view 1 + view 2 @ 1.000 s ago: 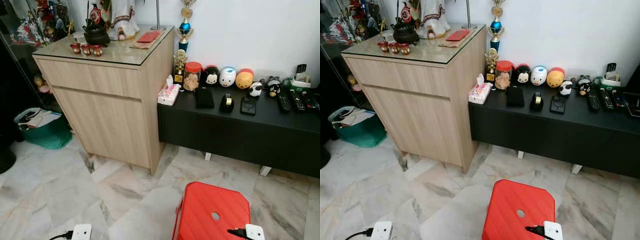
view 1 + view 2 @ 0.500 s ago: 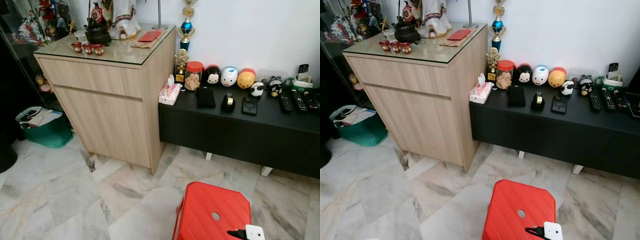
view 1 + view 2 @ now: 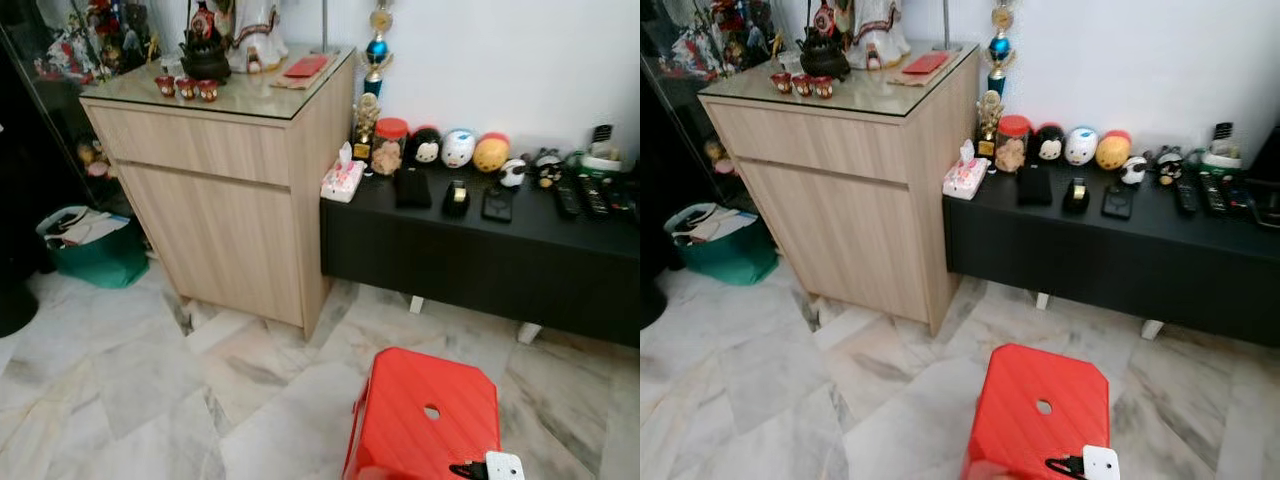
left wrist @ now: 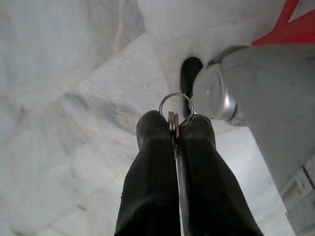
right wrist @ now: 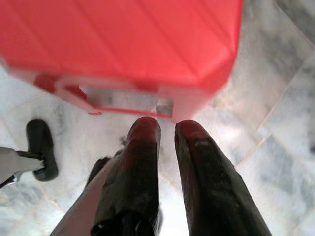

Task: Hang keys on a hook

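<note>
**Keys pinched in my left hand, low over the marble floor**

My left hand [image 4: 173, 129] is clenched on the keys [image 4: 173, 124]: the two black fingers [image 4: 150, 162] press together with the key blades between their tips, and the round key ring [image 4: 176, 104] stands out just past the fingertips. Beyond that hand lies the pale marble floor [image 4: 64, 88], and close beside it is a silver part of my own body with a dark foot under it. A corner of the red stool [image 4: 290, 29] sits on the far side of that.

My right hand [image 5: 166, 129] hangs empty, its fingers [image 5: 140, 162] parted by a narrow gap and gripping nothing. Directly ahead of its tips is the red plastic stool [image 5: 123, 39], seen from above its edge, with the marble floor below.

From my head cameras, the stool [image 3: 425, 415] stands on the floor right in front of me, and the white wrist block of my right arm [image 3: 503, 466] pokes in at its near edge. Farther ahead stands a light wooden cabinet [image 3: 230, 190] with a glass top carrying small red cups [image 3: 186, 87] and a dark teapot [image 3: 205, 55]. Beside it runs a low black desk [image 3: 480, 250] holding a tissue box [image 3: 341, 181], a red-lidded jar [image 3: 388, 147], round toy figures [image 3: 458, 148] and remote controls [image 3: 590, 195]. A green bag [image 3: 90, 250] sits on the floor on the cabinet's other side.
</note>
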Controlling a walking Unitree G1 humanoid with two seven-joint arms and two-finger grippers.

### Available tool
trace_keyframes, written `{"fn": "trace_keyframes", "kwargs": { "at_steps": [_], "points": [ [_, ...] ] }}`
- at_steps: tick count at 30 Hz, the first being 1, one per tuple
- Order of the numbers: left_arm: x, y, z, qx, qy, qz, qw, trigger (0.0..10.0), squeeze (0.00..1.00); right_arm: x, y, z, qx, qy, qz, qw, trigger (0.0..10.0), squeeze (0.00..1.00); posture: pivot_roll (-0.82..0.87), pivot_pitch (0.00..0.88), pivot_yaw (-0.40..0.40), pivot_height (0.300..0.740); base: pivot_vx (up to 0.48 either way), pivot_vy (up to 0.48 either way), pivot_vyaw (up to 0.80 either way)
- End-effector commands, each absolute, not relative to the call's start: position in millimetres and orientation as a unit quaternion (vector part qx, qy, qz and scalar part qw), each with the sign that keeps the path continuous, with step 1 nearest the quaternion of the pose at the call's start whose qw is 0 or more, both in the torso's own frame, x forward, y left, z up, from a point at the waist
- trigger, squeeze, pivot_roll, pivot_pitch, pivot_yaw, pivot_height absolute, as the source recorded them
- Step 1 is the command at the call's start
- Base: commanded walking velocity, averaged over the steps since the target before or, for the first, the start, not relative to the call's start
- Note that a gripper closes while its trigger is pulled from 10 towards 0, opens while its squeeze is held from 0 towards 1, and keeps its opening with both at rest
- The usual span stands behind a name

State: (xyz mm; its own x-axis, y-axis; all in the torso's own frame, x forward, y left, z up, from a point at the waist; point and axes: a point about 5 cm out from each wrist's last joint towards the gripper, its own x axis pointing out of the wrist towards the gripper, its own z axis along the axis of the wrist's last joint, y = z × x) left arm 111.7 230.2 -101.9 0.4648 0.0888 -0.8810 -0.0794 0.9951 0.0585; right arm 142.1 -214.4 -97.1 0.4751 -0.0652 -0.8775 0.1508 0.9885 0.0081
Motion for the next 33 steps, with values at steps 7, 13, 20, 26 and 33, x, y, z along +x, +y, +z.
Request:
{"fn": "trace_keyframes", "kwargs": {
  "at_steps": [7, 13, 20, 26, 33],
  "points": [
    [111, 230, -102, 0.005, 0.510, 0.046, 0.859, 10.0, 0.00, 139, -218, -98, 0.034, 0.513, -0.062, 0.855, 10.0, 0.00, -0.01, 0.000, 0.018, 0.740, -0.263, 0.000, 0.00],
    [112, 232, -101, 0.003, 0.510, 0.047, 0.859, 10.0, 0.00, 139, -218, -97, 0.033, 0.513, -0.064, 0.855, 10.0, 0.00, -0.01, 0.000, 0.015, 0.740, -0.262, 0.000, 0.00],
    [115, 233, -100, 0.002, 0.505, 0.052, 0.861, 10.0, 0.00, 142, -219, -97, 0.035, 0.511, -0.066, 0.856, 10.0, 0.00, -0.01, 0.000, 0.013, 0.740, -0.263, 0.000, 0.00],
    [118, 235, -99, 0.001, 0.502, 0.056, 0.863, 10.0, 0.00, 144, -218, -96, 0.036, 0.510, -0.067, 0.857, 10.0, 0.00, 0.00, 0.000, 0.014, 0.740, -0.262, 0.000, 0.00],
    [127, 235, -96, 0.004, 0.496, 0.056, 0.866, 10.0, 0.00, 151, -215, -94, 0.046, 0.503, -0.073, 0.860, 10.0, 0.00, -0.01, 0.000, 0.024, 0.740, -0.262, 0.000, 0.00]
  ]
}}
